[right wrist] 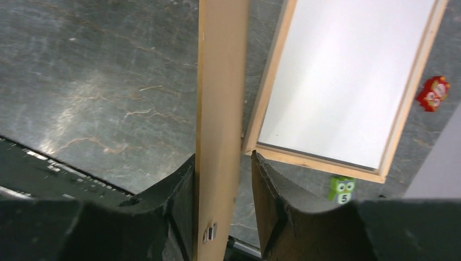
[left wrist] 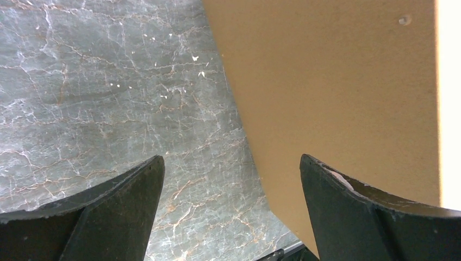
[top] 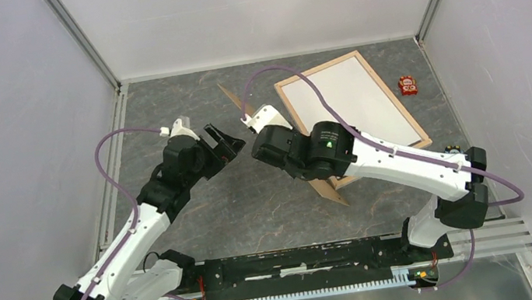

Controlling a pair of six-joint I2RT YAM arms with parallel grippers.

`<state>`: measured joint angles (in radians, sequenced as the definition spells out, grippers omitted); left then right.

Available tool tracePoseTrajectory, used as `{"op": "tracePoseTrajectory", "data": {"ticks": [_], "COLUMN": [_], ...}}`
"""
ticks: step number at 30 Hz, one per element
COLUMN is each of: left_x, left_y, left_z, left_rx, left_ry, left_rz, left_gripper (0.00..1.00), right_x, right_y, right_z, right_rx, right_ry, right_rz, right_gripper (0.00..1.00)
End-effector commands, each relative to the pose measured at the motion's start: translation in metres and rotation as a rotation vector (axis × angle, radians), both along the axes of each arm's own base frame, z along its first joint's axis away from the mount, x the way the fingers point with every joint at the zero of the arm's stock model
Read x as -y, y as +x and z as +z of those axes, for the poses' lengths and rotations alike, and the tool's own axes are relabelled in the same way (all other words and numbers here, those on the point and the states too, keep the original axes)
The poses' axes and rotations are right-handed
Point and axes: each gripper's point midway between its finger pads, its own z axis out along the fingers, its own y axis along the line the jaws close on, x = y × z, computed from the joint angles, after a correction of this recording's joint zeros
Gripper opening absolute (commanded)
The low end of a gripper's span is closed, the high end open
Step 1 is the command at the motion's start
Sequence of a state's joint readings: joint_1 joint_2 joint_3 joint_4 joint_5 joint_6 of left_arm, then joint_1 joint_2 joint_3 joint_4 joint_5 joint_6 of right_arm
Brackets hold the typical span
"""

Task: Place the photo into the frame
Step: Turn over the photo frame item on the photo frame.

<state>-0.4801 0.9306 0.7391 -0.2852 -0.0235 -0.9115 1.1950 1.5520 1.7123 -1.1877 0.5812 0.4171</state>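
The pale wooden frame [top: 401, 110] lies flat at the back right, and a plain white sheet [top: 350, 99] fills it; I cannot tell whether that is the photo. It also shows in the right wrist view [right wrist: 270, 92]. My right gripper [top: 253, 124] [right wrist: 223, 156] is closing on the brown backing board [top: 329, 188] [right wrist: 220, 81], which stands on edge between its fingers, left of the frame. My left gripper [top: 224, 142] [left wrist: 231, 157] is open and empty, just left of the board [left wrist: 337, 81], not touching it.
A small red toy [top: 408, 85] [right wrist: 433, 93] lies right of the frame. A green owl block marked 5 [right wrist: 341, 190] sits by the frame's near rail. White walls enclose the grey marbled table [top: 254, 199]. A black rail [top: 302, 259] runs along the near edge.
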Motion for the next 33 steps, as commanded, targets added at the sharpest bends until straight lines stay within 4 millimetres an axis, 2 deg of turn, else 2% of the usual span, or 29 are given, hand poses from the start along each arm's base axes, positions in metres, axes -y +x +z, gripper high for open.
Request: {"op": "tracePoseTrajectory", "data": {"ticks": [1,7,10,11,14,17,22,25,30,33], "left_x": [0.012,0.01,0.005,0.002,-0.011,-0.026,-0.051,-0.068,-0.086,-0.095], "left_y": [0.005,0.007,0.007,0.008,0.009,0.01,0.008,0.001,-0.016,-0.023], "left_z": [0.008,0.013,0.018,0.021,0.034,0.055,0.093,0.118,0.167,0.187], "left_rx": [0.011,0.032,0.047,0.062,0.105,0.178,0.281,0.349,0.474,0.526], "left_ry": [-0.062,-0.049,-0.017,0.003,0.062,0.117,0.202,0.205,0.164,0.171], "left_rz": [-0.02,-0.018,-0.009,-0.001,0.028,0.068,0.134,0.199,0.255,0.276], "left_gripper": [1.0,1.0,1.0,1.0,1.0,1.0,1.0,1.0,1.0,1.0], "right_x": [0.018,0.014,0.002,-0.002,-0.009,-0.014,-0.009,-0.008,0.014,0.037], "right_y": [0.016,0.019,0.017,0.016,0.016,0.016,0.022,0.018,0.028,0.037], "right_z": [0.002,-0.004,-0.004,0.0,0.019,0.046,0.087,0.115,0.147,0.174], "right_rx": [0.081,0.081,0.061,0.061,0.069,0.106,0.219,0.3,0.427,0.505], "right_ry": [-0.114,-0.155,-0.11,-0.082,-0.006,0.065,0.168,0.278,0.268,0.217], "right_rz": [-0.048,-0.018,0.028,0.038,0.07,0.125,0.168,0.222,0.194,0.116], "right_gripper": [0.42,0.24,0.03,0.0,0.0,0.0,0.0,0.0,0.0,0.0]}}
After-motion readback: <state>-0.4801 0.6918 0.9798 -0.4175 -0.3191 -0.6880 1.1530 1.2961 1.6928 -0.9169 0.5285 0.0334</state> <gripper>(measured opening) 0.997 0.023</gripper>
